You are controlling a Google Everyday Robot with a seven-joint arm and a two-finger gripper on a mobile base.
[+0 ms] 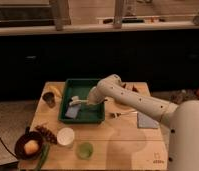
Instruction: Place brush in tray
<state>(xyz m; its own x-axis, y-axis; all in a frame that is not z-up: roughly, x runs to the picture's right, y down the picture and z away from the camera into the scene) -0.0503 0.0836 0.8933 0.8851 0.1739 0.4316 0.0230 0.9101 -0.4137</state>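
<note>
Pincer (89, 101) inside tray (79, 88), brush (75, 102) at its 9 o'clock; grip: we cannot tell. Step: placing. Next, we judge: release, lift clear.

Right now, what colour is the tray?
Dark green tray, camera view; claw is over it by the brush.

No text or label can be read anywhere

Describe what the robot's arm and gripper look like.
The arm is off-white: thick, smooth tubular links, a bulbous joint, small dark dots along the shell, no loose cables visible. The gripper, over the dark green tray, looks equally pale.
</note>
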